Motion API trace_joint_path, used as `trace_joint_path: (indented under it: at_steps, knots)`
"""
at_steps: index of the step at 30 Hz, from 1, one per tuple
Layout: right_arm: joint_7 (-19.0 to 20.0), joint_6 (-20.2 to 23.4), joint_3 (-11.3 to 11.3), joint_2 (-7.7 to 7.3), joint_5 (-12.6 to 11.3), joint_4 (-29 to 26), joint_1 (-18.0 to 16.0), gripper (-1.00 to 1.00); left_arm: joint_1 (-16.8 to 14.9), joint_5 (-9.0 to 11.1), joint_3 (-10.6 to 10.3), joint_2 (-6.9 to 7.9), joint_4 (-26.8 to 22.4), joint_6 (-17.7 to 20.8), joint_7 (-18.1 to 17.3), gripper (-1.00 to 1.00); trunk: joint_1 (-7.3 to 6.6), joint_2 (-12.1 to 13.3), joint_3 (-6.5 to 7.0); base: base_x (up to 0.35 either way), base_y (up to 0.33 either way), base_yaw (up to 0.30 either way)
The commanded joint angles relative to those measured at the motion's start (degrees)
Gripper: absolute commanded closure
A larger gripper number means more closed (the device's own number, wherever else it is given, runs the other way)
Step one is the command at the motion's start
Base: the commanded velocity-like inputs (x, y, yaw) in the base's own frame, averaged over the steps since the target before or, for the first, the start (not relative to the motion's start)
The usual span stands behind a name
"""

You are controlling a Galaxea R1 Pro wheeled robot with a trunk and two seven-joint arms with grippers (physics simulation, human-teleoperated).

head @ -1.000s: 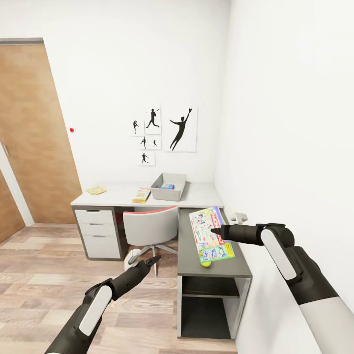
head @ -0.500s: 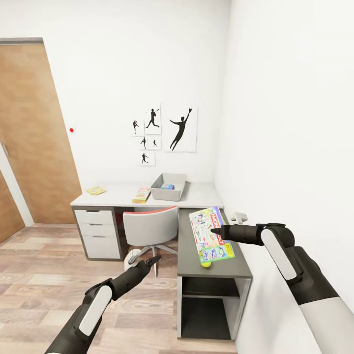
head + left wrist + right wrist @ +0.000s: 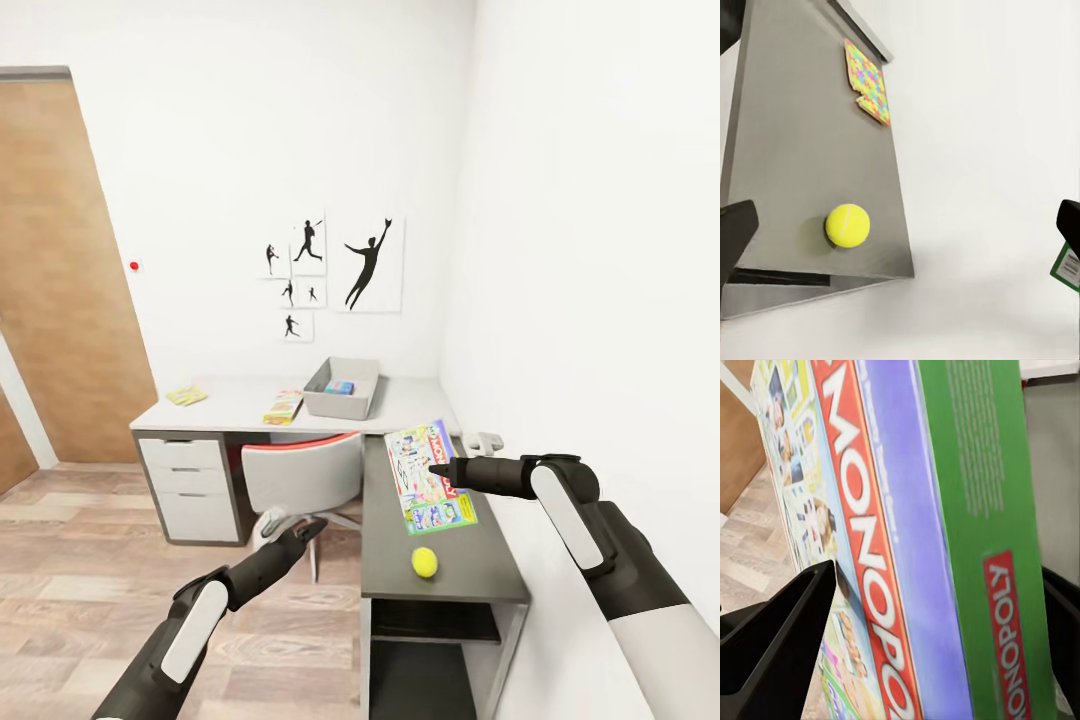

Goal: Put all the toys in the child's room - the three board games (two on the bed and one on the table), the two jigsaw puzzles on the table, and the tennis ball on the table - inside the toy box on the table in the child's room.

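We are partway through, by our reckoning. Our right gripper has its fingers clamped on the MONOPOLY board game, holding it on edge in the air above the darker wing of the tabletop; the right wrist view shows one dark finger pressed on the printed lid and the other on the green side of the box. So this game is in hand but not yet delivered.

The toy box sits on the pale long run of the tabletop against the wall, well apart from us. Something blue lies inside it, probably the blue board game, though it is too small to be certain. If so, one toy is already home.

Outside the box we count several things left. A flat colourful box, likely the SKIP-BO game, lies just beside the toy box near the front edge. One jigsaw puzzle rests near the far end of the pale run. The other jigsaw puzzle lies on the dark wing, as the left wrist view shows, beyond the tennis ball, which sits near the wing's closer end, below the held game.

Our left gripper hangs empty over the floor in front of the office chair, its fingers spread apart.

What is left, then: carry the MONOPOLY game to the toy box, then gather the second game, both puzzles and the ball.
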Motion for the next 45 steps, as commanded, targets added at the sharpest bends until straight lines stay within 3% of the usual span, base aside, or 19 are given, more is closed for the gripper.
trace_joint_path:
  at_steps: [1, 15, 26, 34, 45]
  knots:
    - [0.6, 0.1, 0.0, -0.03, 0.5, 0.0, 0.0, 1.0, 0.0, 0.4, 0.0, 0.01, 0.0, 0.3, 0.0, -1.0, 0.06, -0.1, -0.07, 0.324, 0.0, 0.0]
    - [0.6, 0.2, 0.0, 0.04, 0.5, 0.0, -0.1, 1.0, 0.0, 0.4, 0.0, 0.01, -0.1, 0.4, 0.0, -1.0, 0.06, -0.1, -0.07, 0.293, 0.0, 0.146]
    - [0.6, 0.2, 0.0, 0.05, 0.5, 0.1, -0.2, 1.0, 0.0, 0.5, 0.0, -0.03, -0.1, 0.5, 0.0, -1.0, 0.06, -0.1, -0.07, 0.055, 0.0, 0.276]
    - [0.4, 0.2, 0.0, 0.05, 0.5, 0.2, -0.2, 1.0, 0.0, 0.6, 0.0, -0.04, -0.1, 0.5, 0.0, -1.0, 0.06, -0.1, -0.07, 0.004, 0.0, 0.068]
    - [-4.7, 0.2, 0.1, 0.75, 0.3, 0.2, -0.3, 1.0, 0.0, 0.6, 0.0, -0.05, -0.1, 0.5, 0.0, -1.0, 0.06, -0.1, -0.07, 0.001, 0.0, 0.122]
